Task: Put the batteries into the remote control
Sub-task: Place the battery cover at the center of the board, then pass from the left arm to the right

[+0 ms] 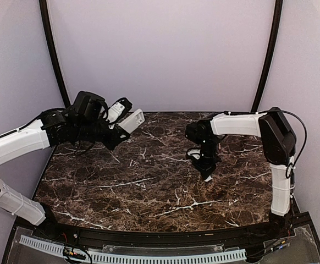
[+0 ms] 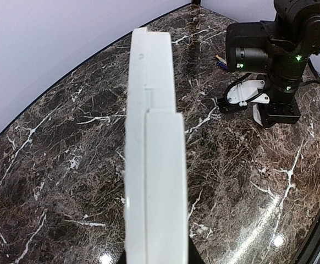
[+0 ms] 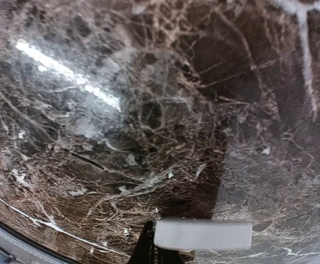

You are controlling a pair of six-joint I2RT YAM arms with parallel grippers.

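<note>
My left gripper (image 1: 120, 125) is shut on the white remote control (image 1: 131, 121) and holds it up in the air over the back left of the table. In the left wrist view the remote (image 2: 154, 154) shows edge-on, with a stepped notch near its far end. My right gripper (image 1: 206, 171) points down just above the table right of centre. It is shut on a small flat white plastic piece (image 3: 203, 235), which also shows in the left wrist view (image 2: 257, 113). Slim blue and orange batteries (image 2: 221, 62) lie on the table behind the right arm.
The table is dark brown marble (image 1: 149, 181) with white veins. Its curved black rim (image 1: 165, 230) runs along the front. Pale walls and two black poles (image 1: 53, 49) close off the back.
</note>
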